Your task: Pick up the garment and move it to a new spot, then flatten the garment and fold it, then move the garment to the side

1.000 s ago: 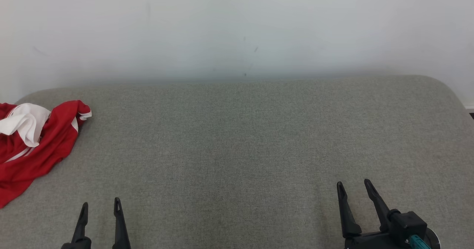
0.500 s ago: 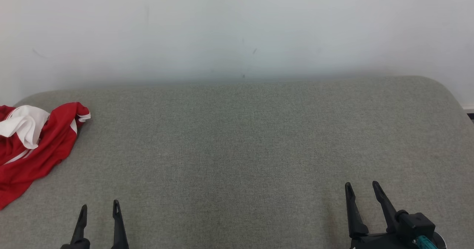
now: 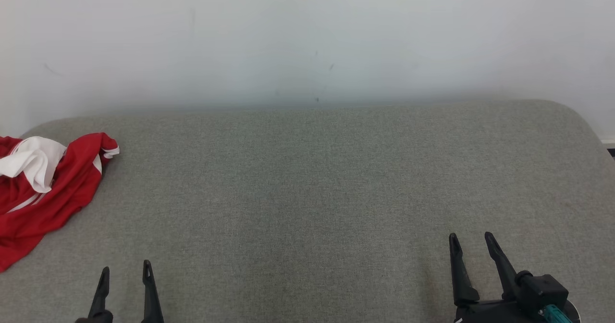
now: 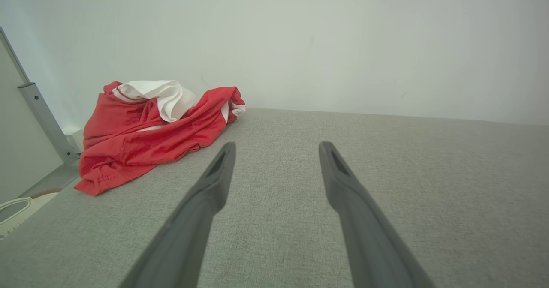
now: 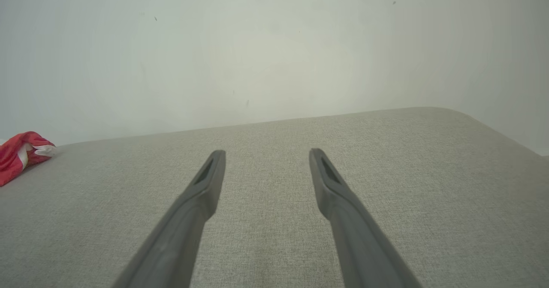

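**Garment lying crumpled at cushion's left edge**

Red-and-white fabric is sitting bunched against the far-left corner, well apart from both grippers. Left gripper and right gripper are holding nothing, fingers standing wide open.

The head camera looks forward and down over the grey cushion to the white wall; both wrist cameras skim low along it — all three share the red garment, nearest the left wrist's
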